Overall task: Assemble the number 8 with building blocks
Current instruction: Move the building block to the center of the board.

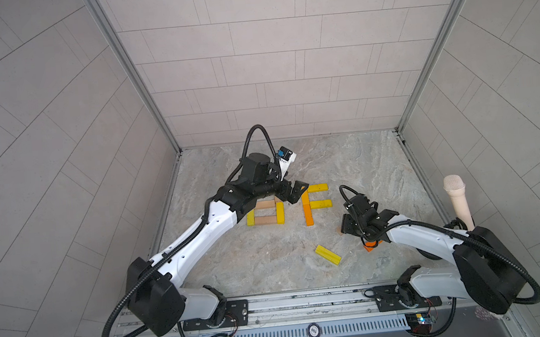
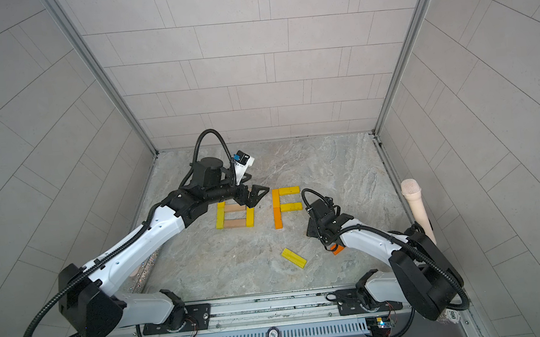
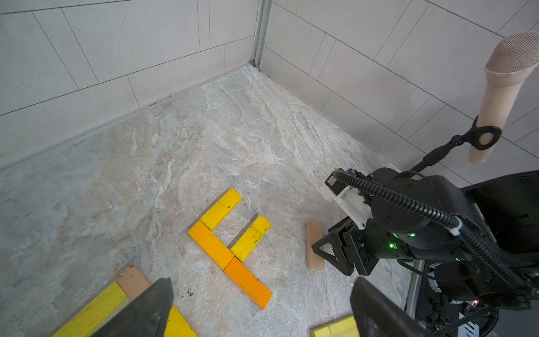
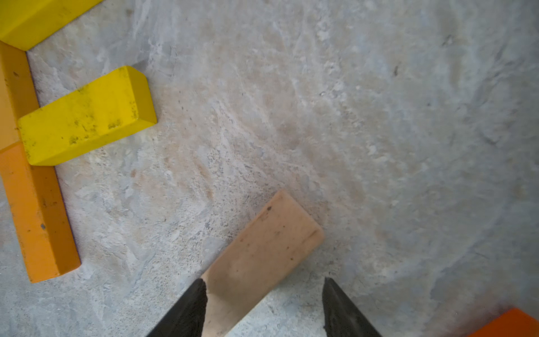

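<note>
Building blocks [image 1: 328,255] yellow, orange, tan; floor [image 1: 270,269] marbled grey-beige; microphone [image 1: 458,199] beige.

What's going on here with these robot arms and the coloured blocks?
The robot is building figures from wooden bars on the stone tabletop. The right gripper straddles a loose tan block, jaws not yet closed on it. The left gripper hangs open and empty over the corner of a square loop of yellow and tan bars. Beside it, two orange and two yellow bars make an F shape, three bars short of an 8. A yellow block and an orange block lie loose nearby.
</note>
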Controlling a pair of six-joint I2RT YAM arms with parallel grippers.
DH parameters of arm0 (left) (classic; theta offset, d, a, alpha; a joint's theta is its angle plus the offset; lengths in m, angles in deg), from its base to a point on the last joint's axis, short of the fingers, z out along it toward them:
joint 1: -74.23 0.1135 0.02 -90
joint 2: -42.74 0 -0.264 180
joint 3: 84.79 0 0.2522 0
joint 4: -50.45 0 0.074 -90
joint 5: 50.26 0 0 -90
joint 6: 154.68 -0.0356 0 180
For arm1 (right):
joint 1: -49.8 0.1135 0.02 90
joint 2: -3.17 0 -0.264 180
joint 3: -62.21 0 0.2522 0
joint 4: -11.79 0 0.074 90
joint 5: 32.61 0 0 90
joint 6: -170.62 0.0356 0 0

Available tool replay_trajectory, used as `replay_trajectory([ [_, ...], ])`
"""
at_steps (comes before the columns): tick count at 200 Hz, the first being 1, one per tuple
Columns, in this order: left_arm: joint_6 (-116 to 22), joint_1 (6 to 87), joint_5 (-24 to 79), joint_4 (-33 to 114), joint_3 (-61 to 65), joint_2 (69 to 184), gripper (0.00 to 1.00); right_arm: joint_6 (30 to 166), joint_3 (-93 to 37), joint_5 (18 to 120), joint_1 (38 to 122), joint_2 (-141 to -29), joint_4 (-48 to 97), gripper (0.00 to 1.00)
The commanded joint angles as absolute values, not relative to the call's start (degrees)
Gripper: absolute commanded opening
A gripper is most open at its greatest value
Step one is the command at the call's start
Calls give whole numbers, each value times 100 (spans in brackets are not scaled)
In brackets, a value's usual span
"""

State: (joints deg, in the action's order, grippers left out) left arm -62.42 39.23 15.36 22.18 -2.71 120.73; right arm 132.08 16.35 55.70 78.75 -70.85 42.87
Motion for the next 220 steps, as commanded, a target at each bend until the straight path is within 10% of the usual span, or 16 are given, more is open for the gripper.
replay_trajectory([
  [1, -6380, 3942, 1471, 2166, -269, 11971, 100, 13211, 1422, 5613, 7946, -7274, 4198, 64],
  [220, -6853, 3985, 1610, 2528, -704, 12034, 100, 11699, 313, 5281, 8216, -8329, 4909, 37],
])
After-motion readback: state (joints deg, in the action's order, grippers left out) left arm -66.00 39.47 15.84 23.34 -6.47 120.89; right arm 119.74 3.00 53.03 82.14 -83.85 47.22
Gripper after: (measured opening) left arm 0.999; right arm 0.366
